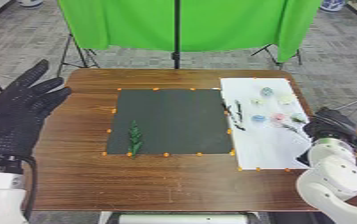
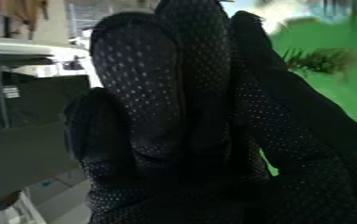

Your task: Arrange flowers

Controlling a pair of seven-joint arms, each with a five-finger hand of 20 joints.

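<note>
Fingers [image 1: 32, 75] of the left hand [image 1: 13, 120] are extended and spread, holding nothing, above the left side of the brown table [image 1: 166, 185]. Opposite, the right hand [image 1: 327, 125] is by the right edge of the white sheet [image 1: 263, 150]; I cannot tell whether it is gripping anything. Beside its glove, in the right wrist view, is a tuft of greenery [image 2: 321, 61], whether held or not is unclear.

On the dark mat [image 1: 170, 120] lies one green sprig [image 1: 135, 137], toward the mat's near left part. The sheet carries thin dark stems [image 1: 239, 110], then a blue flower [image 1: 259, 118] and a pink flower [image 1: 278, 117], with a pale blue flower [image 1: 266, 91] farther up.

Arranging looks barely begun, with piece-by-piece transfer in hand. Next, the right hand probably needs to carry a sprig clear of the neighbouring blooms to the mat, with a gentle placing near the sprig there.
</note>
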